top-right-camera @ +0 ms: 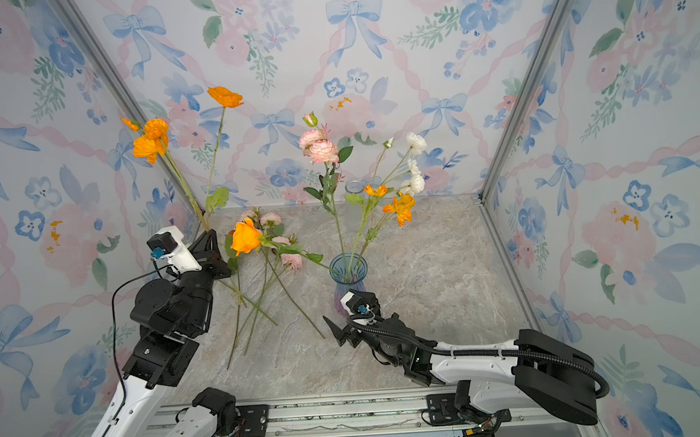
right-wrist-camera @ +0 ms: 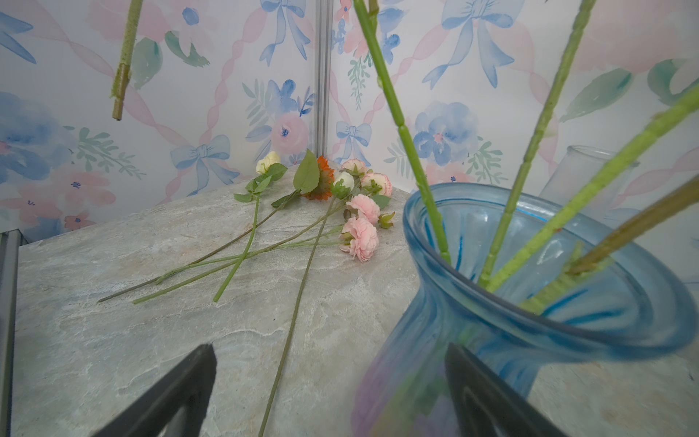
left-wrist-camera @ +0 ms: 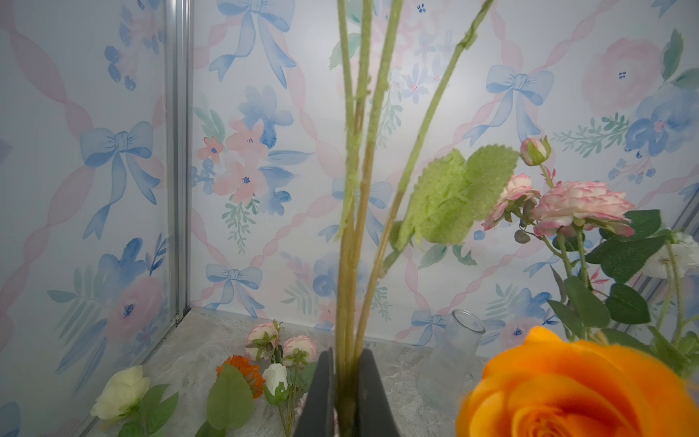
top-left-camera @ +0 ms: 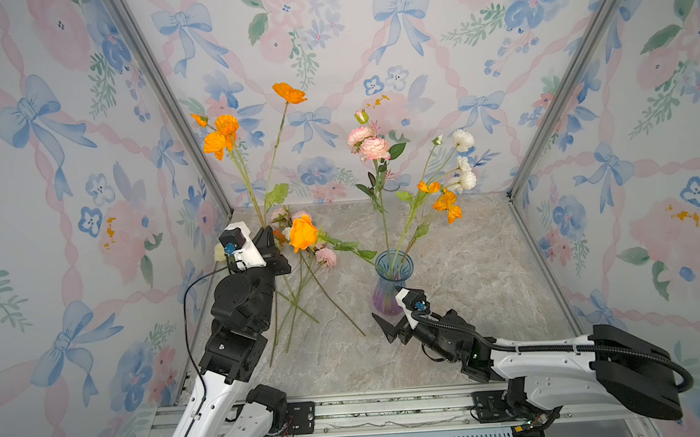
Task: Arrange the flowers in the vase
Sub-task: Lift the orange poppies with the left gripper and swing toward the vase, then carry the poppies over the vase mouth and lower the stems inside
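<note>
My left gripper (top-left-camera: 267, 238) (left-wrist-camera: 350, 357) is shut on the bunched green stems of the orange poppies (top-left-camera: 226, 129), holding them upright at the back left; their cut end (right-wrist-camera: 120, 94) hangs above the table. The blue-and-purple glass vase (top-left-camera: 392, 285) (right-wrist-camera: 529, 333) holds pink carnations (top-left-camera: 371, 145), white blooms (top-left-camera: 463, 139), small orange poppies (top-left-camera: 445, 203) and an orange rose (top-left-camera: 302, 233) leaning out leftward. My right gripper (top-left-camera: 390, 329) (right-wrist-camera: 329, 389) is open low at the vase's front left, one finger (right-wrist-camera: 484, 393) in front of its body. More flowers (right-wrist-camera: 359, 234) lie on the table.
A clear glass vase (top-right-camera: 354, 186) (left-wrist-camera: 454, 352) stands by the back wall. The loose stems (top-left-camera: 303, 301) cross each other between the two arms. Wallpapered walls with metal corner posts (top-left-camera: 175, 113) close in the marble table (top-left-camera: 468, 270).
</note>
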{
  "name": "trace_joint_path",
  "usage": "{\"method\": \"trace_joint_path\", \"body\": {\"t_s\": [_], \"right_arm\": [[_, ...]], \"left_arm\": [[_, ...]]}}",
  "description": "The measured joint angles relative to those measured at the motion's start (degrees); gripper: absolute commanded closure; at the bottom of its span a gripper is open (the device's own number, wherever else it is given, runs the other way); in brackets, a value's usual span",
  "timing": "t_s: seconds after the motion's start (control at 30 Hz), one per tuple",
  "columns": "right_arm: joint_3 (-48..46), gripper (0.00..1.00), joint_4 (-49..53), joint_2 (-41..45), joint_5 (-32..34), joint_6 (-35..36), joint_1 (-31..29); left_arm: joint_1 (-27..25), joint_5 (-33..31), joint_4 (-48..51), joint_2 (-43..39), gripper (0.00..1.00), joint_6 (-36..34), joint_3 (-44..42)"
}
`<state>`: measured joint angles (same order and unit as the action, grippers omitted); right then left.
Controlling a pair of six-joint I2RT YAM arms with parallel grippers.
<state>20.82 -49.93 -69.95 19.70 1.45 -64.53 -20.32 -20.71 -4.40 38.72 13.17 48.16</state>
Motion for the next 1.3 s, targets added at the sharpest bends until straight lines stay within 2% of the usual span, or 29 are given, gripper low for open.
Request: {"method": "trace_joint_path", "body": {"t_s": [0.13, 0.23, 0.4, 0.5, 0.57, 0.6, 0.7, 0.8, 1.1, 1.3], "right_arm": [[-0.5, 0.03, 0.0, 1.0, 0.2, 0.0, 0.1], [-0.6, 0.03, 0.0, 1.3, 0.4, 0.0, 0.8], [-1.5, 0.03, 0.1, 3.0, 1.2, 0.0, 1.6], [-1.9, 0.03, 0.3, 4.3, 1.7, -0.7, 2.8], [-2.4, 0.03, 0.5, 5.5, 1.8, -1.4, 4.2], [-2.7, 0.03, 0.8, 6.2, 1.9, -1.8, 4.8], [-3.3, 0.03, 1.8, 8.2, 2.2, -2.8, 6.2], [-3.5, 0.03, 2.4, 8.9, 2.4, -3.7, 6.9], [-4.5, 0.03, 4.0, 11.7, 4.6, -4.5, 7.5], [-4.8, 0.03, 4.8, 12.7, 5.6, -5.9, 9.0]], "left_arm": [[0.0, 2.1, -2.4, -1.8, 1.0, -2.8, 0.2], [0.0, 6.5, -4.7, -2.7, 1.0, -4.5, 1.0], [-1.0, 22.6, -11.6, -1.8, 1.0, -3.2, 1.8], [-6.8, 28.6, -15.7, 1.2, 1.0, -2.8, 1.9], [-15.1, 30.2, -17.4, 4.5, 1.0, -5.7, 2.0], [-19.9, 30.1, -18.1, 6.4, 1.0, -7.8, 2.1], [-30.0, 29.4, -20.0, 12.5, 1.0, -14.1, 3.3], [-34.9, 28.1, -24.5, 18.4, 1.0, -18.8, 4.5], [-38.9, 19.6, -49.5, 32.2, 1.0, -24.7, 3.6], [-40.4, 14.5, -62.1, 39.6, 1.0, -27.0, 0.4]]}}
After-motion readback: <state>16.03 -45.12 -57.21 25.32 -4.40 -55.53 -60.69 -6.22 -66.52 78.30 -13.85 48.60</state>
